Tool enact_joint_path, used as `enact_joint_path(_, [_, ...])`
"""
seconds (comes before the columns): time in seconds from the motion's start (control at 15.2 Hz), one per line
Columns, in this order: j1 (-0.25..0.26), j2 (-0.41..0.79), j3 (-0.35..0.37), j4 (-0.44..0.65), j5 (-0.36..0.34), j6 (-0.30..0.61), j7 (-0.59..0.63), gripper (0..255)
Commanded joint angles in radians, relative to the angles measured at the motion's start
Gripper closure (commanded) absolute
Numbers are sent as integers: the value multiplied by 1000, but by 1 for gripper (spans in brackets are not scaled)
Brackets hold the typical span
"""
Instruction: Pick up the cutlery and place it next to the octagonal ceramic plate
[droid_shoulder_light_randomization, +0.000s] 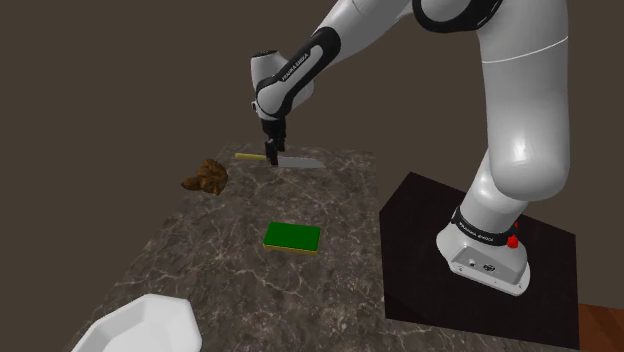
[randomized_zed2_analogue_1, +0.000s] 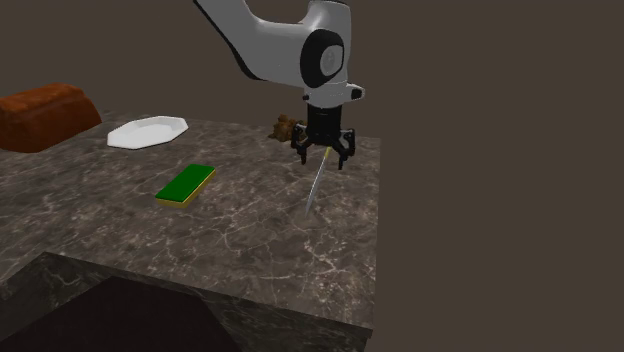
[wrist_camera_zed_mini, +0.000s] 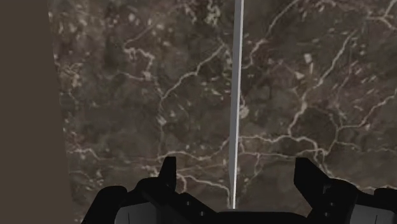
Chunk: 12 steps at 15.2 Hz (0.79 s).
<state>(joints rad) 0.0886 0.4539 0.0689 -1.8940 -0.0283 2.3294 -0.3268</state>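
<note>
Directly beneath the spread claw (droid_shoulder_light_randomization: 272, 153), the knife (droid_shoulder_light_randomization: 302, 161) was laid untouched, its length crossing the claw's gap.

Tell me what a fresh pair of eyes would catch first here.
The black gripper hangs over the knife near the marble table's edge, its open fingers straddling the blade without touching it. Next comes the white octagonal plate at the table's other end, with a green sponge lying between them.
</note>
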Motion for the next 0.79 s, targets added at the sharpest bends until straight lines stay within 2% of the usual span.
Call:
enact_joint_path(0.0, [1, 17, -1, -5, -2, 22, 1, 0])
enact_joint_path(0.53, [1, 22, -1, -6, -2, 28, 1, 0])
enact_joint_path(0.59, [1, 22, -1, -6, -2, 28, 1, 255])
enact_joint_path(0.73, [1, 22, -1, -6, -2, 28, 1, 255])
